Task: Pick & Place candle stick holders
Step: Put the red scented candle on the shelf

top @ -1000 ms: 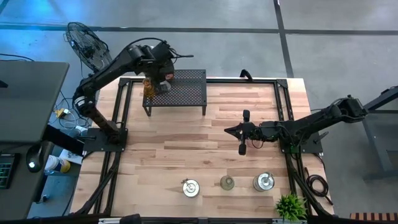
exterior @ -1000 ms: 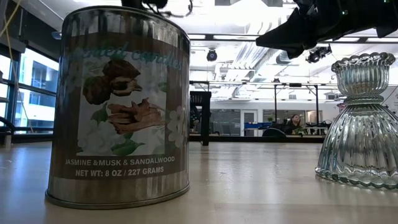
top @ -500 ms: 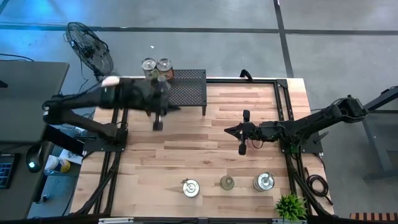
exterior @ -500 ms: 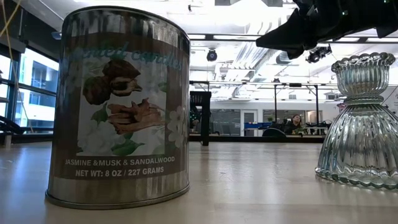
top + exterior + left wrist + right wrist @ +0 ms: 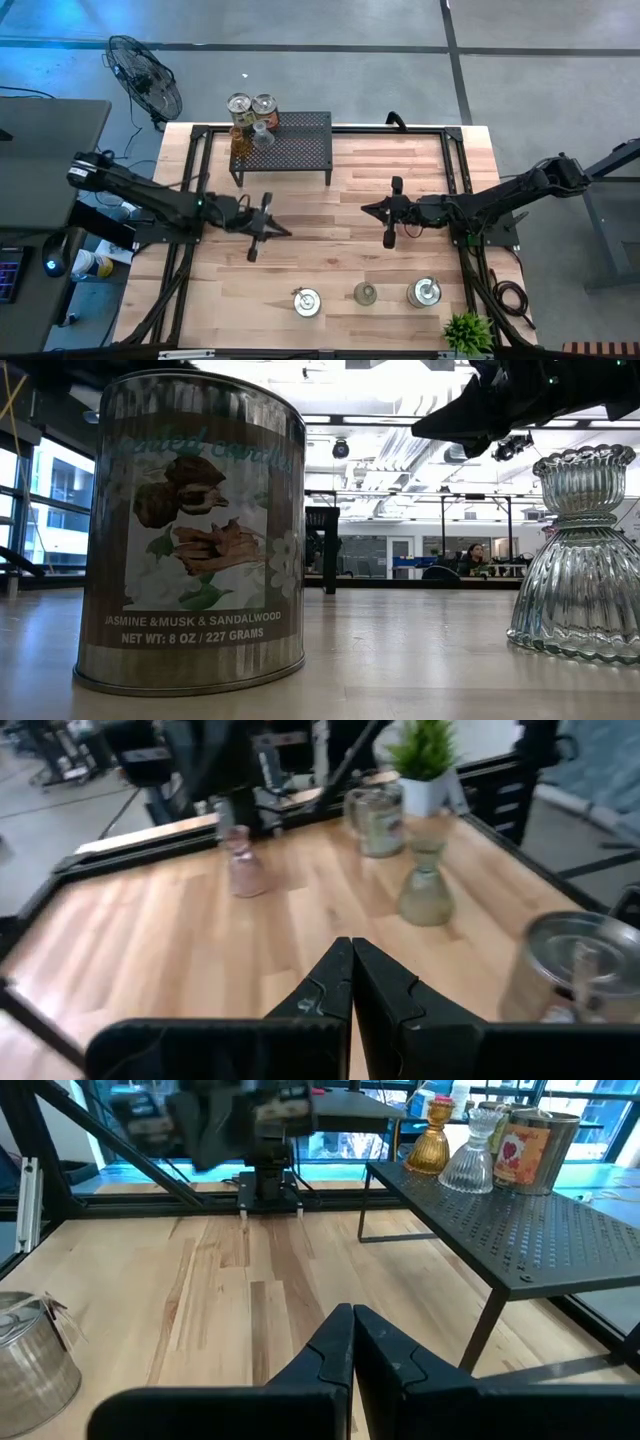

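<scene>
On the black perforated rack (image 5: 290,145) at the far left stand two silver tins (image 5: 250,104), an amber holder (image 5: 238,137) and a clear glass holder (image 5: 262,135). Near the front edge stand a silver tin (image 5: 306,300), an olive glass holder (image 5: 366,293) and another silver tin (image 5: 424,292). A pink glass holder (image 5: 243,872) stands on the table near the right arm. My left gripper (image 5: 285,232) is shut and empty over the table's left middle. My right gripper (image 5: 367,210) is shut and empty over the right middle.
A small green plant (image 5: 466,331) stands at the near right corner. The low view has a labelled tin (image 5: 190,530) close in front and a ribbed clear glass holder (image 5: 575,560) at its right. Bare wood (image 5: 330,250) lies between the grippers and the front row.
My left gripper has left the rack at the far left and swung toward the table's near edge, and is now over the left middle of the table. The amber holder stays on the rack.
</scene>
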You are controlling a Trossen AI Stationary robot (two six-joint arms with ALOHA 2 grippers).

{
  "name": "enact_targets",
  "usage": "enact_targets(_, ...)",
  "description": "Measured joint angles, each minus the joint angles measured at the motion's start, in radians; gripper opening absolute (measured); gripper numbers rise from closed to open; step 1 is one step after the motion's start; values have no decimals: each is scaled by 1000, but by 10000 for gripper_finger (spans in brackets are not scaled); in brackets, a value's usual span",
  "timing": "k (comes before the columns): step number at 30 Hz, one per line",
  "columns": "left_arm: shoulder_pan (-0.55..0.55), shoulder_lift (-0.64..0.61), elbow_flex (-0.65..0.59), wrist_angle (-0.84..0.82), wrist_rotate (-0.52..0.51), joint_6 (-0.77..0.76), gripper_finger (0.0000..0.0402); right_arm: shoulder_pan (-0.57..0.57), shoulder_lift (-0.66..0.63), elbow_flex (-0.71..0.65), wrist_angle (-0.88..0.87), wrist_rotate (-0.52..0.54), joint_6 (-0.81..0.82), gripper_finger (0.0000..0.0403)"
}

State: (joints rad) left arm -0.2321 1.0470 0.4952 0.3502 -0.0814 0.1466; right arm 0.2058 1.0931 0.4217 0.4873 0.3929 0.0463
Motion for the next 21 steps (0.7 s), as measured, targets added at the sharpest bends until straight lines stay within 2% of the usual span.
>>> enact_targets(2,-29,18,-23,68,1,-25,0,3,0,0,-13,18,9,0)
enact_targets(6,-120,75,-3,54,9,-128,0,11,0,0,-28,58,24,0)
enact_targets(9,-203,135,72,0,-34,-201,2,13,0,0,-28,61,25,0)
enact_targets(11,-247,181,138,-92,-69,-249,12,13,0,0,-27,62,25,0)
enact_targets(17,-293,373,359,-312,-80,-472,82,13,0,0,-27,52,25,0)
enact_targets(21,-286,504,499,-467,-112,-550,132,13,0,0,-28,48,25,0)
